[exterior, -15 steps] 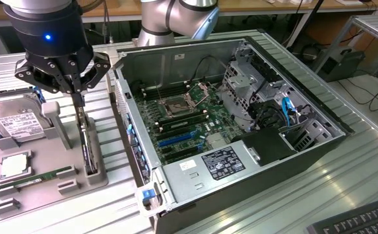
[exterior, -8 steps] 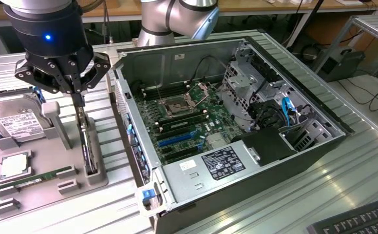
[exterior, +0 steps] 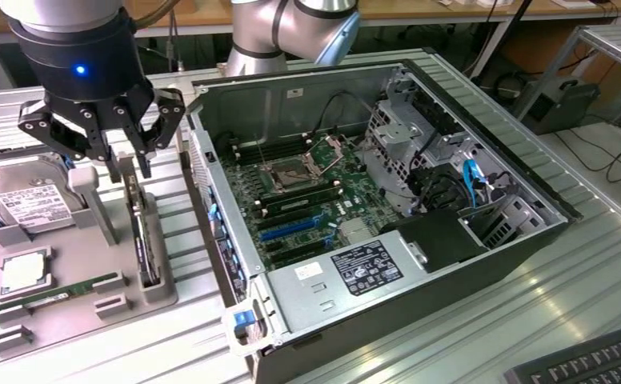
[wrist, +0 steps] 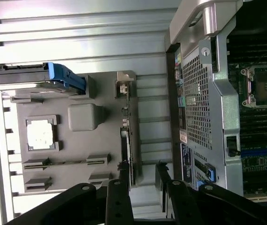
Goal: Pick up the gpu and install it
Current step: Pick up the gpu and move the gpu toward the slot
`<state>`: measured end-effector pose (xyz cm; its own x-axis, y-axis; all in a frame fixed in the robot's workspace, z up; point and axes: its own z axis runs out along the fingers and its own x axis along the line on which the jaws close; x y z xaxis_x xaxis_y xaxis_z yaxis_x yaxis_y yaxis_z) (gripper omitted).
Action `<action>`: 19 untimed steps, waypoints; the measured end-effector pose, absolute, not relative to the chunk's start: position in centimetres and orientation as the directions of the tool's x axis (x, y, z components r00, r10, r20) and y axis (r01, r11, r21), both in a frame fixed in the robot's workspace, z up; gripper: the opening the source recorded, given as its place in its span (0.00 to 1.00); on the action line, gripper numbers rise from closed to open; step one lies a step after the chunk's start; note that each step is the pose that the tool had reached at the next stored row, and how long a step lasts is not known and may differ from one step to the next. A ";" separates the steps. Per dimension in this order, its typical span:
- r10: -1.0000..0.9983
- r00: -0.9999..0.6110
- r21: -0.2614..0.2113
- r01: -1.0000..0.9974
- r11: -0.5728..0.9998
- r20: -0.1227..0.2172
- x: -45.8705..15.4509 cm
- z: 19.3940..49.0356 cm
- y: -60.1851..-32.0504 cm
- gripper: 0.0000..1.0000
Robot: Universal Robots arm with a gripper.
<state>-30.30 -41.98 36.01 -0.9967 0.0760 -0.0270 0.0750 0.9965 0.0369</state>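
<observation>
Dark gpu [exterior: 140,236] on edge, just beneath end effector [exterior: 127,171]

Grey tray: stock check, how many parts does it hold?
4: silver hard drive at its far end, silver CPU and green RAM stick nearer, dark GPU card under the pincer.

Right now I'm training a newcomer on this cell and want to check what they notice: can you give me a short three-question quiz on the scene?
1. True or false: the graphics card stands on edge in the grey tray.
2. The gripper hangs right above: A the hard drive, B the graphics card, C the memory stick.
3. Fill in: the open computer case lies to the exterior view's ___ of the tray.
Key: 1 true; 2 B; 3 right.
</observation>
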 end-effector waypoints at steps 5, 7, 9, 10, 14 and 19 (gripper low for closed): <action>0.076 -0.997 0.037 0.075 0.997 -0.027 -30.8 35.0 -42.0 0.36; 0.076 -0.997 0.037 0.075 0.997 -0.027 -31.1 34.6 -42.0 0.36; 0.076 -0.997 0.037 0.075 0.997 -0.027 -31.4 34.1 -42.1 0.36; 0.076 -0.997 0.037 0.075 0.997 -0.027 -31.6 33.7 -42.1 0.36; 0.076 -0.997 0.037 0.075 0.997 -0.027 -31.9 32.8 -42.1 0.36; 0.076 -0.997 0.037 0.075 0.997 -0.027 -32.0 31.9 -42.1 0.36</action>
<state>-31.97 -42.06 31.86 -0.9967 0.0759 -0.0270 0.0749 0.9965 0.0369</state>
